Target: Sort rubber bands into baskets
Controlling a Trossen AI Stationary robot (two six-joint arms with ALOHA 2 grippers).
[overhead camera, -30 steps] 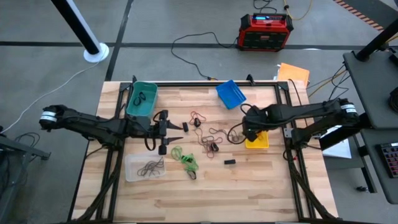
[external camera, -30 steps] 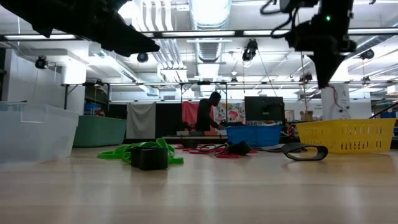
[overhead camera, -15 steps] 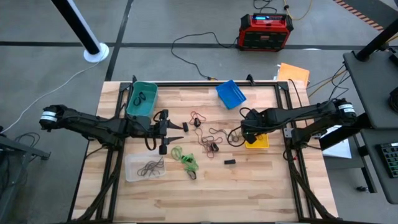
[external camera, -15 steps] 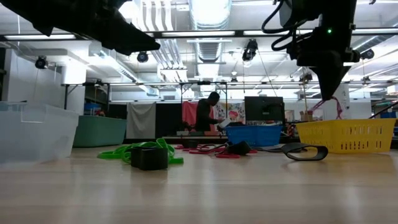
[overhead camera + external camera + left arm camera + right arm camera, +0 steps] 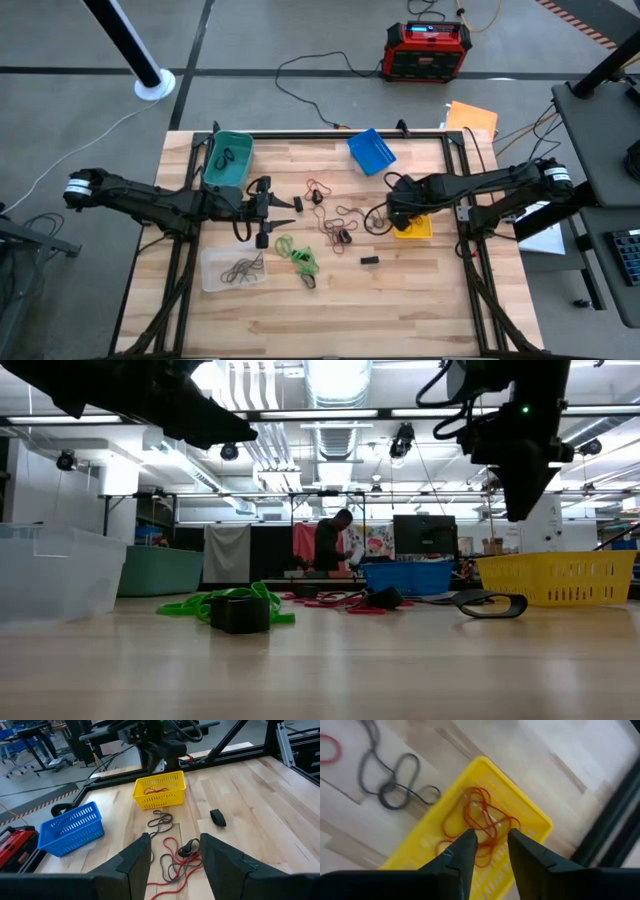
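Note:
My right gripper [image 5: 492, 845] hangs open, pointing down, just above the yellow basket [image 5: 532, 818]. Red rubber bands [image 5: 479, 819] lie on that basket's floor, clear of the fingers. Loose red and dark bands [image 5: 338, 222] and green ones [image 5: 300, 258] lie on the table's middle, and black loops [image 5: 395, 785] lie beside the yellow basket. My left gripper [image 5: 175, 855] waits open above the table, left of centre, pointing at the bands. The teal basket [image 5: 228, 158] holds dark bands, and so does the clear one [image 5: 233, 268]. The blue basket [image 5: 371, 150] stands at the far edge.
A small black block [image 5: 369, 260] lies on the wood right of the green bands. A black frame runs round the tabletop. A red box [image 5: 428, 50] and cables lie on the floor beyond the far edge. A person stands far off in the room [image 5: 330, 545].
My right gripper has sunk a little toward the yellow basket. A red band hung below its fingertips half a second ago; now nothing hangs there. My left gripper has kept still.

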